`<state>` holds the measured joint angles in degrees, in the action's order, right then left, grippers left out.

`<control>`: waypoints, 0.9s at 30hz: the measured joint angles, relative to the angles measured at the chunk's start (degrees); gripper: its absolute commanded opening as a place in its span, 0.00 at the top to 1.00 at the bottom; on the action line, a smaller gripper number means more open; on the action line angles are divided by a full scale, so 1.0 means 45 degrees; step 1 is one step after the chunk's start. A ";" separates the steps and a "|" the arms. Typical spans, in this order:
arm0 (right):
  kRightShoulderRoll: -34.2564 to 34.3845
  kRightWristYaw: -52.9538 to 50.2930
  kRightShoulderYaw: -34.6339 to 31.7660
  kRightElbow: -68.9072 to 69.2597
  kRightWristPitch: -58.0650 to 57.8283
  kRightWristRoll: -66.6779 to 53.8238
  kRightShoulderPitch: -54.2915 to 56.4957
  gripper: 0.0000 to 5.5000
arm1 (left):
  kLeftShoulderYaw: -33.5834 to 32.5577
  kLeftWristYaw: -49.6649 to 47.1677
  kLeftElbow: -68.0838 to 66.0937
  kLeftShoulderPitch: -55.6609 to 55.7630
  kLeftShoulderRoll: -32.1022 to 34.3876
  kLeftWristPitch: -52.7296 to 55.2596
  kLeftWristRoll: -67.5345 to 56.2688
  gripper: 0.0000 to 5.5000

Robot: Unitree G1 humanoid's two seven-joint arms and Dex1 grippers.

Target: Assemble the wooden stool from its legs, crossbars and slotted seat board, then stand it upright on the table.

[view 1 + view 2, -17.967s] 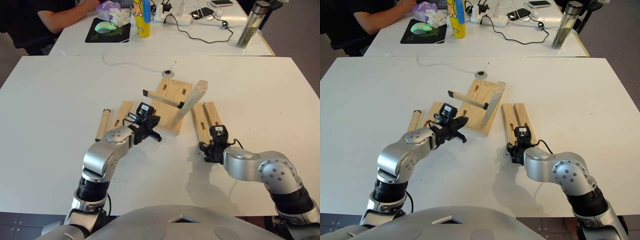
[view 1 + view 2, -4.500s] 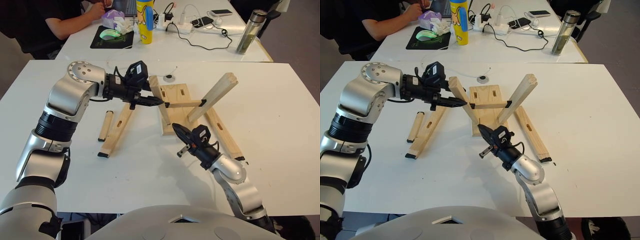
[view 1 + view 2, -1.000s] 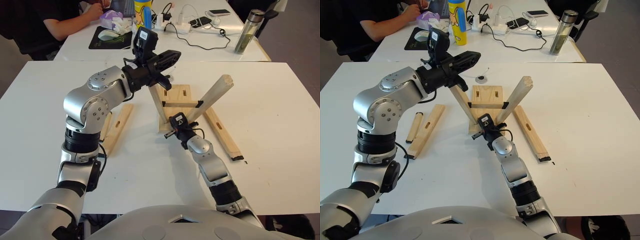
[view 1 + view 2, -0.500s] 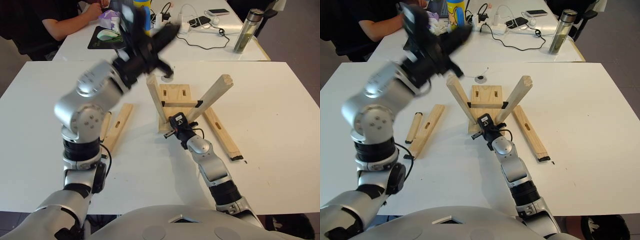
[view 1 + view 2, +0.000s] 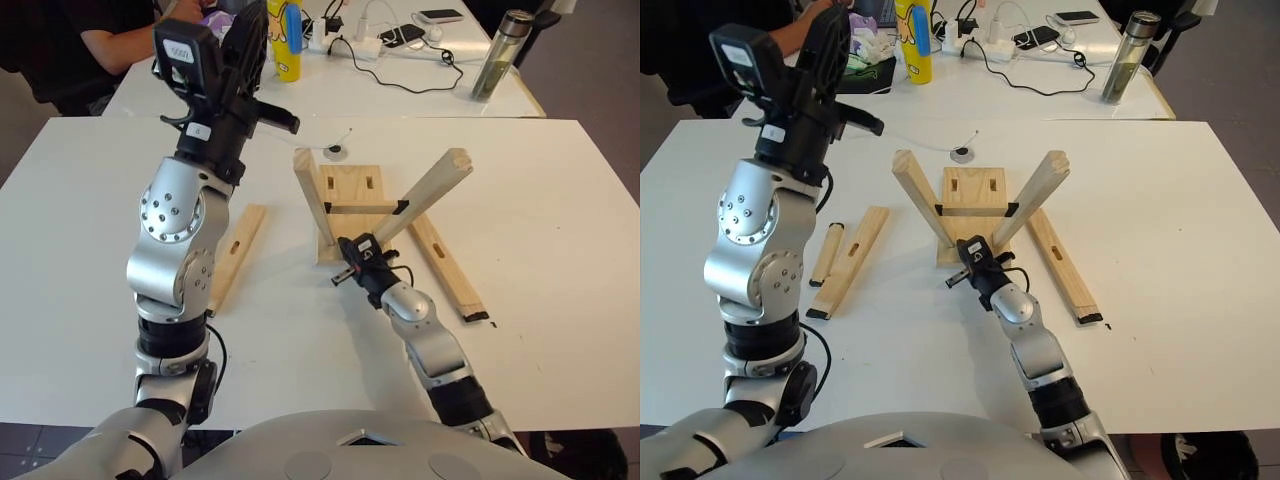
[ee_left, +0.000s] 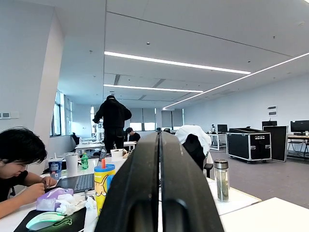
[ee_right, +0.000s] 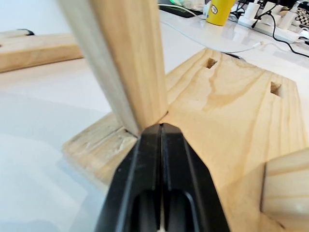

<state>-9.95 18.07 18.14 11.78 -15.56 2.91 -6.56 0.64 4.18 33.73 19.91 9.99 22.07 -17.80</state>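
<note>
Seat board [image 5: 352, 185] lies flat, centre of worktop [image 5: 560, 200]. Two legs are slotted in, splayed in a V: L leg [image 5: 310, 195] and R leg [image 5: 432, 192], with crossbar [image 5: 365, 208] between them.

R end effector [image 7: 161, 126]: clenched, empty, tips at foot of L leg by board's near edge.

L end effector [image 5: 252, 35]: clenched, empty, high above worktop, well apart from all stool parts.

Spare leg A [image 5: 855, 255] and loose dowel [image 5: 827, 253] lie to the left of board. Spare leg B [image 5: 1060, 262] lies to the right.
</note>
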 measured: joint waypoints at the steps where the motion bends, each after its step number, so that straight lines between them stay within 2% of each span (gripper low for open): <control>1: -0.0390 0.0413 -0.0108 0.0791 0.0080 -0.0330 -0.0625 1.00 | -0.0132 0.0007 0.0383 -0.0655 0.0123 0.0127 0.0002 0.99; 5: -0.1848 0.1956 -0.1453 0.4132 0.0301 -0.2303 -0.2720 1.00 | -0.0821 -0.0299 0.1938 -0.3748 0.0344 0.0989 -0.0012 0.99; 8: -0.2316 0.2156 -0.2764 0.4563 0.0389 -0.2943 -0.3698 1.00 | -0.0808 -0.0858 0.2536 -0.5201 -0.0001 0.1607 -0.0011 0.99; 12: -0.1366 -0.0527 -0.5543 0.4584 0.0738 -0.2747 -0.3500 1.00 | 0.0057 -0.1306 0.2590 -0.5448 -0.0697 0.1998 0.0019 0.99; 14: -0.0930 -0.1822 -0.6202 0.4673 0.0437 -0.2421 -0.2765 1.00 | 0.0712 -0.1279 0.2538 -0.5216 -0.0710 0.2001 0.0514 0.99; 19: -0.0269 -0.3139 -0.5797 0.4754 -0.0634 -0.1983 -0.0438 1.00 | 0.1257 -0.1224 0.2030 -0.3324 -0.0772 0.1947 0.1171 0.99; 27: 0.0110 -0.3837 -0.5871 0.4914 -0.1281 -0.1805 0.0083 1.00 | 0.0332 -0.1563 0.2028 -0.3534 -0.0676 0.1990 0.1940 0.99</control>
<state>-9.46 0.81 -8.28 33.90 -21.32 -5.21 -6.19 2.14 -2.85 42.85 4.01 6.95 31.02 -9.07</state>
